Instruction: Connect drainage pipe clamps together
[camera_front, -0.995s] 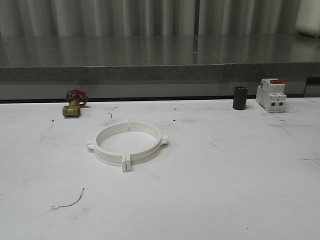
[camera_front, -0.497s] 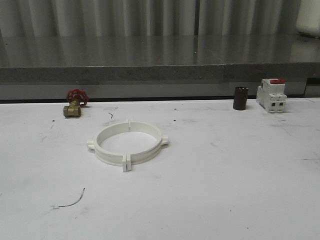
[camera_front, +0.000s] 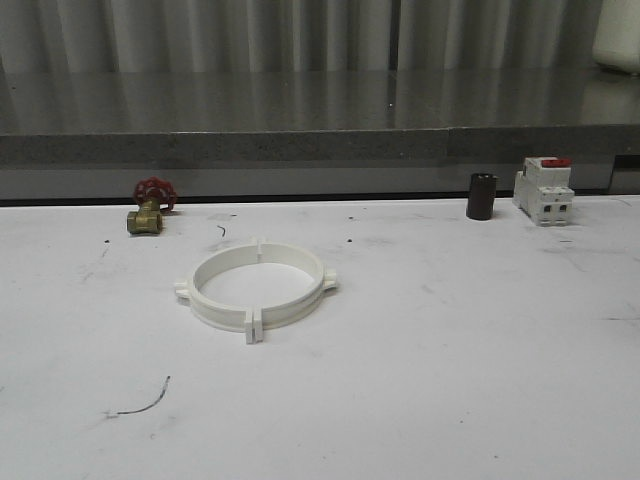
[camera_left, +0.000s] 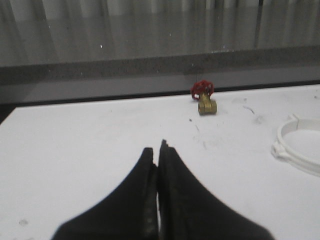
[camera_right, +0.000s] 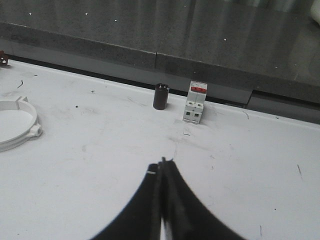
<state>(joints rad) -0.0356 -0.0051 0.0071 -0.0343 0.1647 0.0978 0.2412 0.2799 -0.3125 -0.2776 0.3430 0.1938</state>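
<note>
The two drainage pipe clamps (camera_front: 256, 287) lie joined as a ring, flat on the white table (camera_front: 450, 380), left of centre. Behind them sits a brass valve with a red handwheel (camera_front: 148, 208); far right stand a dark cylinder (camera_front: 481, 196) and a red-topped breaker (camera_front: 543, 190). The left gripper (camera_left: 156, 150) and right gripper (camera_right: 161, 165) both have their fingers clenched together on nothing, well apart from the ring.

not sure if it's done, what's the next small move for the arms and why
Probably none beyond staying back: the drainage pipe clamps already lie as a closed ring, end tabs meeting front and back. The left gripper and right gripper are shut and clear of it.
</note>
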